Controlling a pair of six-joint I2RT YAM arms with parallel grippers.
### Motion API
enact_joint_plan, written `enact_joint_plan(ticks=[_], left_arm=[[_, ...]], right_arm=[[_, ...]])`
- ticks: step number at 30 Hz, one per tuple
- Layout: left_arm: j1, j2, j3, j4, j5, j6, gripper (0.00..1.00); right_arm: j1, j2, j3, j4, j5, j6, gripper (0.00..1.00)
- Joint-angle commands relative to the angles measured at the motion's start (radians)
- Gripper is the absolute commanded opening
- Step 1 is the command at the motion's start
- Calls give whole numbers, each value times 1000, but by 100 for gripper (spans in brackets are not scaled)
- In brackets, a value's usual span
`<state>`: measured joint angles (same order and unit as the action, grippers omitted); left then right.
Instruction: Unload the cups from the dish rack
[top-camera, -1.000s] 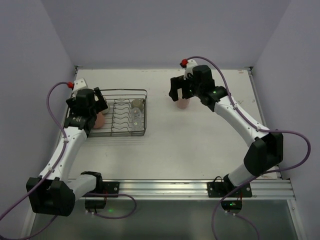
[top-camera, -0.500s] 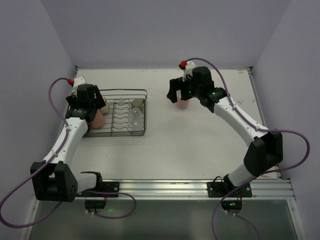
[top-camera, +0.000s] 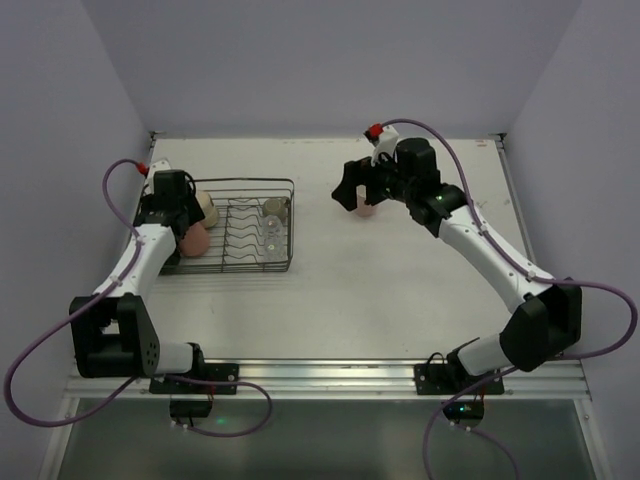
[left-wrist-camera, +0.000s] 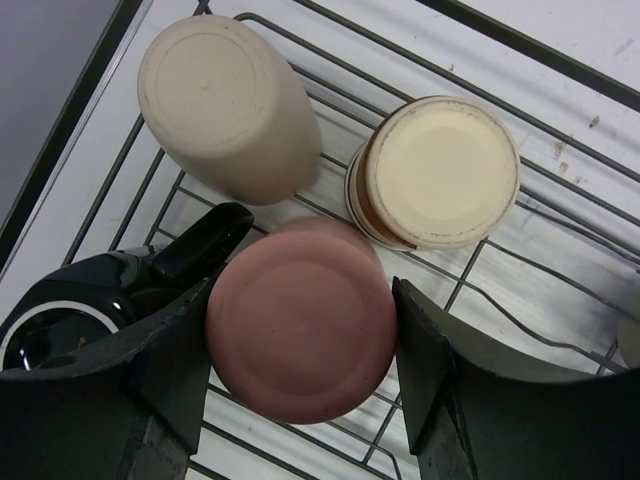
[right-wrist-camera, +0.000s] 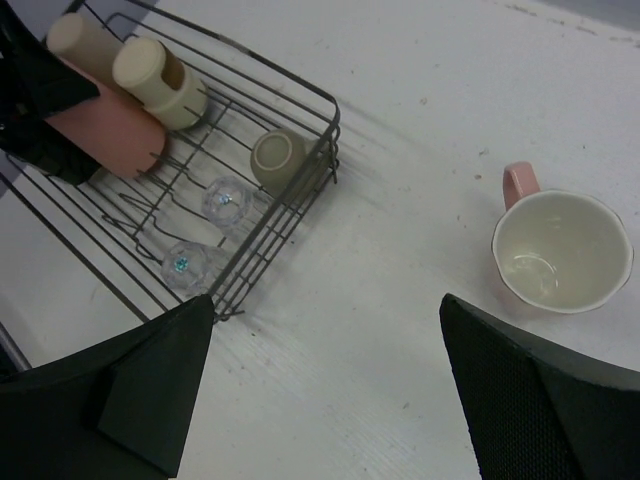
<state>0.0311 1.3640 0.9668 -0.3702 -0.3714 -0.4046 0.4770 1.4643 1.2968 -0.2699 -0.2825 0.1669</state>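
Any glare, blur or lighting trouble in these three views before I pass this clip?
Top external: soft even light, faint shadows, sharp, though things inside the dish rack look tiny. Left wrist: salmon tumbler crisp, tool fingers nearly black. Right wrist: mild sheen inside the pink mug, sparkles on two clear glasses, no blur.

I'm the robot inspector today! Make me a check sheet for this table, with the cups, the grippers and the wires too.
Surface: white table, a few faint marks.
Job's things: dish rack holds salmon tumbler, beige cup, cream-based cup, olive mug and two clear glasses; pink mug stands upright on the table, outside the rack.
Clutter: nothing seen.
Grippers: left gripper closed on the salmon tumbler inside the rack; right gripper open and empty above the table.
Cables: purple cables loop beside both arms.
Surroundings: plain lilac walls.
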Motion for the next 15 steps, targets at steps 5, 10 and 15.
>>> enact_joint_plan(ticks=[5,10,15], left_arm=[[7,-144,13,-21,123,23,26],[7,-348,1,-91,285,24,19],[9,-573,-16,-99,487,-46,20]], right_arm=[[2,-90,-27,132,-101,74,96],[14,-125,-76,251,-222,210,96],[46,-169,-189,530,-287,414,91]])
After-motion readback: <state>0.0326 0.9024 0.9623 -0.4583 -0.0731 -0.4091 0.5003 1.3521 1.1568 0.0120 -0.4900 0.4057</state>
